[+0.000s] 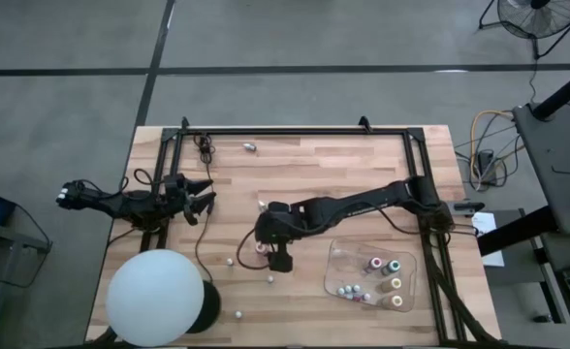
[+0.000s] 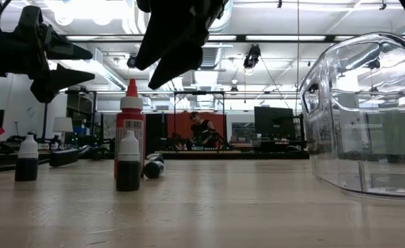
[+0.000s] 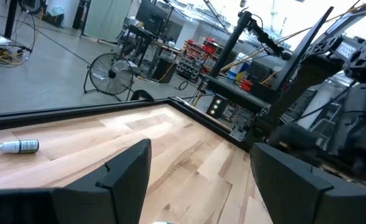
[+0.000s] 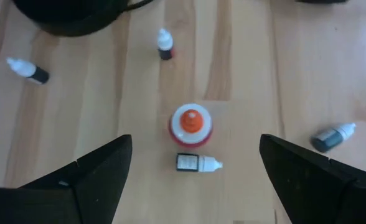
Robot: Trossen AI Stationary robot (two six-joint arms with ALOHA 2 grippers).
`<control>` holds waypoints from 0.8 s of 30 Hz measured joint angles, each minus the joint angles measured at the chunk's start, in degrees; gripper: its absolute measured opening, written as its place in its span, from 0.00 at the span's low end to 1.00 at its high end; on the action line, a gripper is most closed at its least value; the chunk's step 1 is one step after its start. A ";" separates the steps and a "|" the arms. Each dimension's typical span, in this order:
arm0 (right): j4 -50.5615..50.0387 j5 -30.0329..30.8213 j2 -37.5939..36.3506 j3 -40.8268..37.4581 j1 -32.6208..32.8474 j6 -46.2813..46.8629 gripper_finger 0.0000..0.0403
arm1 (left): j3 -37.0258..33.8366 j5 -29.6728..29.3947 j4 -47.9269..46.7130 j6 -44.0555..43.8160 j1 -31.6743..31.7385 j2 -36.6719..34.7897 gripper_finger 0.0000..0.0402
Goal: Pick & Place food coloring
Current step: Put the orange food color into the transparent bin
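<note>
The red-capped bottle (image 4: 191,126) of food coloring stands upright on the table (image 1: 363,184), left of the clear tray (image 1: 335,281). It looks small, light and hard, maybe a bit slippery. Best to hold it by its round body, below the cap. A tiny bottle (image 4: 197,163) lies on its side, touching it or just beside it.

The right gripper (image 4: 192,168) hangs right above the red-capped bottle with its fingers wide apart, holding nothing.

Farther left, the left gripper (image 1: 200,195) waits over the table edge, fingers apart and empty too.
</note>
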 joint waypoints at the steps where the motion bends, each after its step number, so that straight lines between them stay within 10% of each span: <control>1: 0.91 0.00 0.00 -0.31 0.13 -0.40 0.86 | -0.02 0.00 0.00 -0.02 -0.02 0.00 0.61; 24: 7.65 -0.38 4.84 -1.63 0.65 -0.19 0.86 | -0.02 0.00 0.00 0.00 -0.02 0.02 0.61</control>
